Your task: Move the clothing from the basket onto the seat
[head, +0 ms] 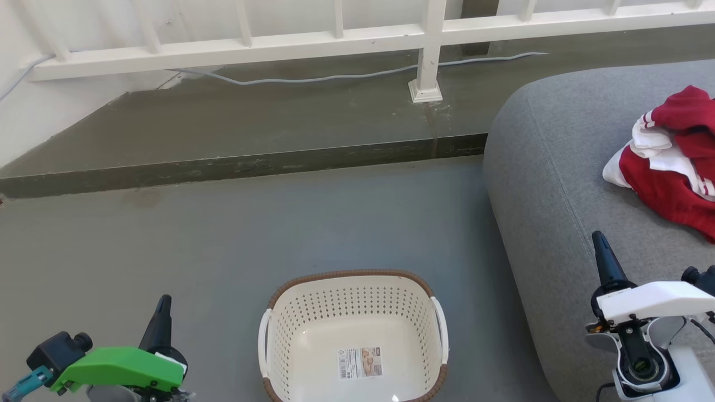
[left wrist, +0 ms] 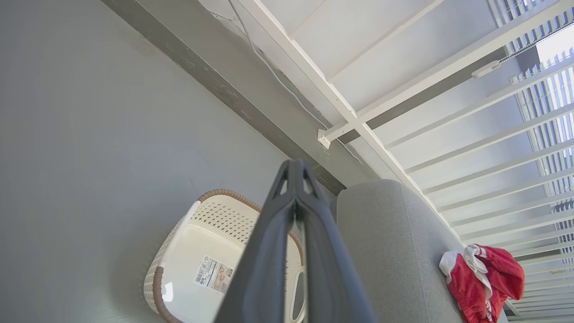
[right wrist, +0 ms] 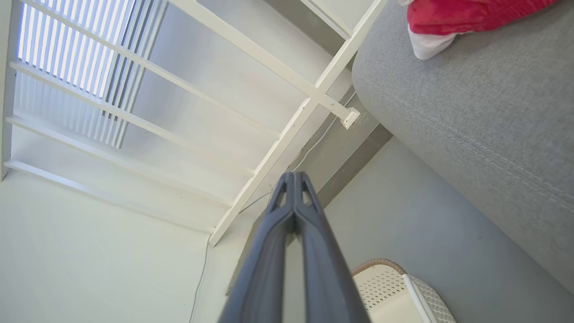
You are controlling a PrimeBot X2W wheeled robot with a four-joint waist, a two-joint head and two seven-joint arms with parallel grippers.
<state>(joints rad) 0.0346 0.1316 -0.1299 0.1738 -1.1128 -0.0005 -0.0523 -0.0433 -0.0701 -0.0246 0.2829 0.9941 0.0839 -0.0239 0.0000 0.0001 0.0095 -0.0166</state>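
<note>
Clothing (head: pixel 678 190) in red and white lay crumpled at the far right of the grey seat (head: pixel 547 167), beyond the right gripper (head: pixel 600 245), the nearer one. The basket (head: pixel 346 304) seemed empty. Both this gripper and the left gripper (head: pixel 162 307) were fully closed and held nothing.

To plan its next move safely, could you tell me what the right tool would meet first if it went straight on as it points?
Probably the raised step below the white railing. The shut right tool points there, with the seat off to one side, though depth is unclear.
</note>
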